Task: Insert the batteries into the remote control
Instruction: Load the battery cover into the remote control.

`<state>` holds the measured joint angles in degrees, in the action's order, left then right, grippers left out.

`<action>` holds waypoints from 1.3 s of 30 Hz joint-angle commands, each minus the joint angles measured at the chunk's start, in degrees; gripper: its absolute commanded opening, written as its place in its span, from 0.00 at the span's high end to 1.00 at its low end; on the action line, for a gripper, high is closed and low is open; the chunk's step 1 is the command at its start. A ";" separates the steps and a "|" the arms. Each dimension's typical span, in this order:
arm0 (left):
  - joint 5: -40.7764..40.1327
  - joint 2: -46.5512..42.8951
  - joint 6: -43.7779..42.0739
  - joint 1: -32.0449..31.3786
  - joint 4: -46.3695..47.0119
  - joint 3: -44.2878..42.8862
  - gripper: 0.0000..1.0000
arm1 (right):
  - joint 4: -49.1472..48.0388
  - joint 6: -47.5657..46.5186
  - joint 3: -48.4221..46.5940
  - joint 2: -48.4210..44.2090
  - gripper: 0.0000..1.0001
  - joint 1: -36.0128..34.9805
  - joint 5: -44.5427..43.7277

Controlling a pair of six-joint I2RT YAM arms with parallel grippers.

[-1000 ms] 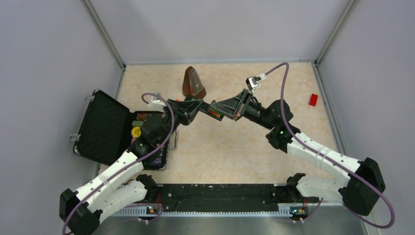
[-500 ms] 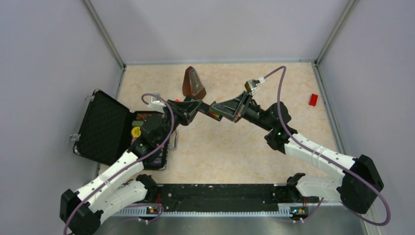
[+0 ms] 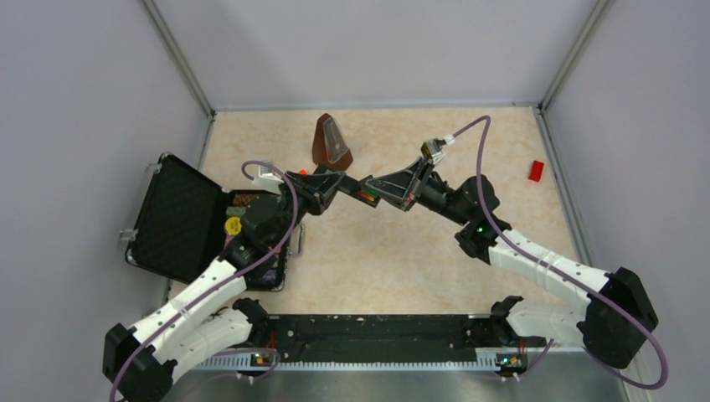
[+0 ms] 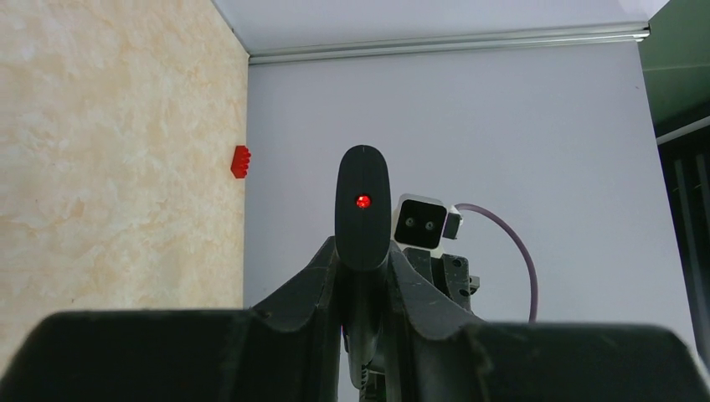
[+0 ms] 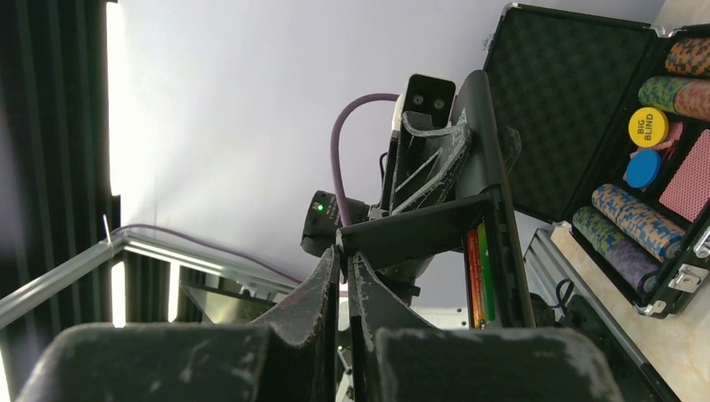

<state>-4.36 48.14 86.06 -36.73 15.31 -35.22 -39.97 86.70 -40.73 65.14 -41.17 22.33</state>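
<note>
My left gripper (image 3: 336,181) is shut on the remote control (image 3: 355,189) and holds it in the air over the middle of the table. In the left wrist view the remote's end (image 4: 363,209) sticks up between my fingers with a red dot lit. The back of the remote is open, and the green and red batteries (image 5: 479,272) lie side by side in the compartment; they also show in the top view (image 3: 365,196). My right gripper (image 5: 343,255) is shut on a thin black battery cover (image 5: 410,228) at the remote's edge, facing the left gripper (image 3: 392,188).
An open black case (image 3: 180,219) with poker chips and a yellow disc (image 5: 649,127) lies at the left. A brown metronome (image 3: 331,141) stands at the back. A red block (image 3: 536,171) lies at the far right; it also shows in the left wrist view (image 4: 240,162).
My right gripper has turned and shifted slightly down at the remote, and its wrist has swung a little. The left gripper and the remote have stayed in place.
</note>
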 commanded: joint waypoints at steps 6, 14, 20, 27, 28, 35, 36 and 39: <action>0.23 -2.28 2.18 0.24 7.54 -0.17 1.00 | 8.43 -1.83 0.53 -1.65 0.92 1.07 1.91; -0.19 -2.75 1.81 0.34 6.88 0.10 1.00 | 16.42 -4.31 -1.34 -3.33 0.91 1.13 1.12; -0.38 -3.03 1.94 0.43 6.68 0.30 1.00 | 19.47 -3.99 -1.76 -3.61 0.90 1.30 0.69; -0.97 -3.73 2.13 0.37 6.06 0.44 1.00 | 21.34 -3.08 -0.64 -5.36 0.90 2.27 -1.11; -0.88 -3.67 2.18 0.42 5.99 0.42 1.00 | 21.51 -3.01 -0.59 -5.50 0.90 2.31 -1.32; -0.72 -3.28 2.47 0.52 5.75 0.38 1.00 | 22.10 -2.51 -0.36 -5.77 0.88 2.74 -1.90; -0.73 -3.27 2.48 0.50 5.70 0.40 1.00 | 22.12 -2.42 -0.24 -5.89 0.88 2.76 -2.01; -0.88 -3.27 2.51 0.48 5.32 0.31 1.00 | 22.13 -2.32 -0.23 -6.12 0.86 2.84 -2.19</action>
<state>-7.51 45.74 87.37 -35.79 16.36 -33.98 -18.00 84.58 -40.88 60.05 -39.18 21.52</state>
